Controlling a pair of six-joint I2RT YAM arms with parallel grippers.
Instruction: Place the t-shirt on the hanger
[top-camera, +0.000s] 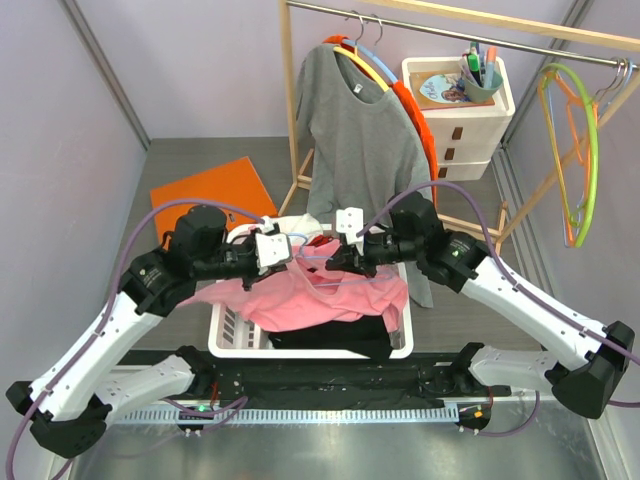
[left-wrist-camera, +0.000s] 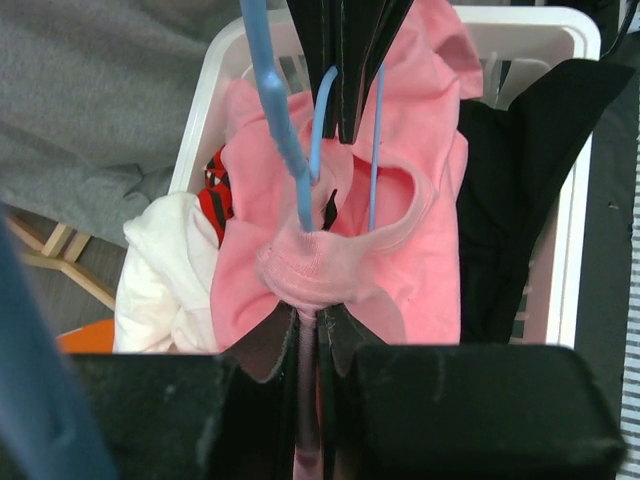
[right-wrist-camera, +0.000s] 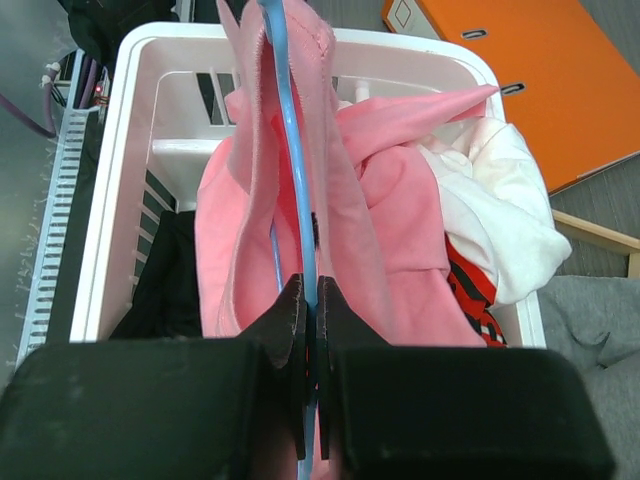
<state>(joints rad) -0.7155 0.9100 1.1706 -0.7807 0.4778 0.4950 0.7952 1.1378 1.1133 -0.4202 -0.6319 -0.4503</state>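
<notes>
Above the basket (right-wrist-camera: 100, 230), our left tool (left-wrist-camera: 308, 328) pinches the t-shirt (left-wrist-camera: 425, 260) by its collar; our right tool (right-wrist-camera: 308, 305) clamps the hanger (right-wrist-camera: 289, 150). We should hold the collar taut and feed 1 shoulder in.

The hanger (left-wrist-camera: 282, 120) is cut off by the top edge in the left wrist view, so its hook is not seen. In the right wrist view its wire is likewise cut off at the top. A blue shape (left-wrist-camera: 35, 400) at the left wrist view's left edge is blurred beyond telling. The floor of the basket (top-camera: 228, 330) is hidden by the t-shirt (top-camera: 310, 300) and other clothes.
</notes>
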